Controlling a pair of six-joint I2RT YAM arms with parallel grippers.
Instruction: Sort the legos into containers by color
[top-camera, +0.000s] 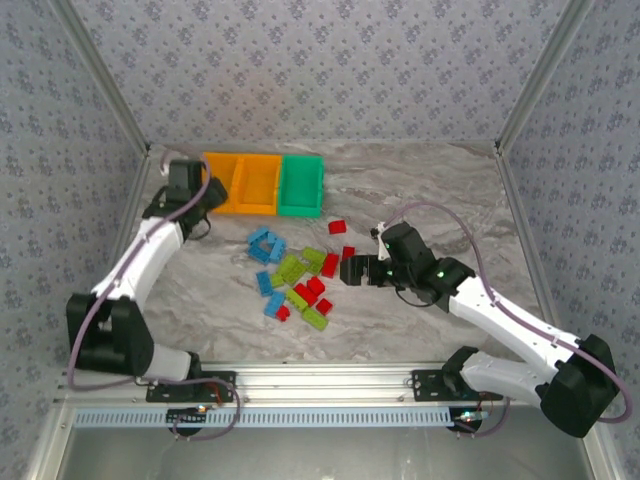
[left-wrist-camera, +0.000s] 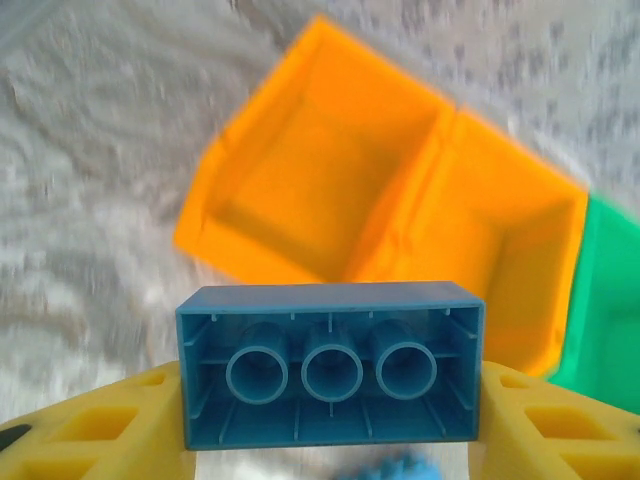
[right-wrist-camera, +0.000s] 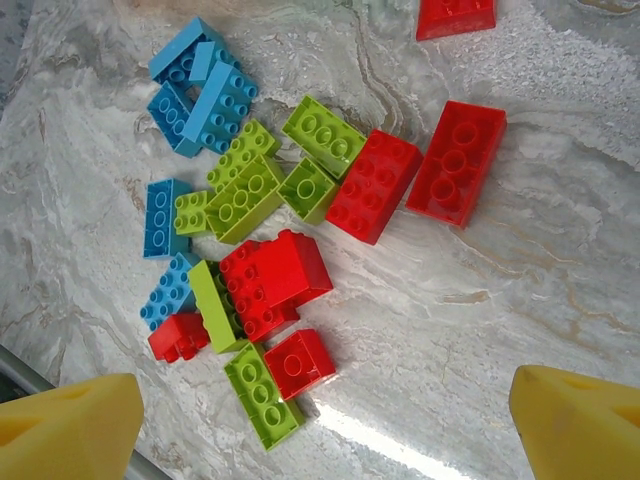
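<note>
sorting has barely begun, by our reading: the three joined bins (top-camera: 262, 185) look bare, and the pile of blue, green and red bricks (top-camera: 297, 276) lies on the tabletop (top-camera: 430, 190) just in front of them. our left tool (left-wrist-camera: 330, 440) is clamped on a blue brick (left-wrist-camera: 330, 375), held above the orange bins (left-wrist-camera: 300, 180). our right tool (right-wrist-camera: 325, 425) hangs wide open over the pile, gripping nothing.
</note>
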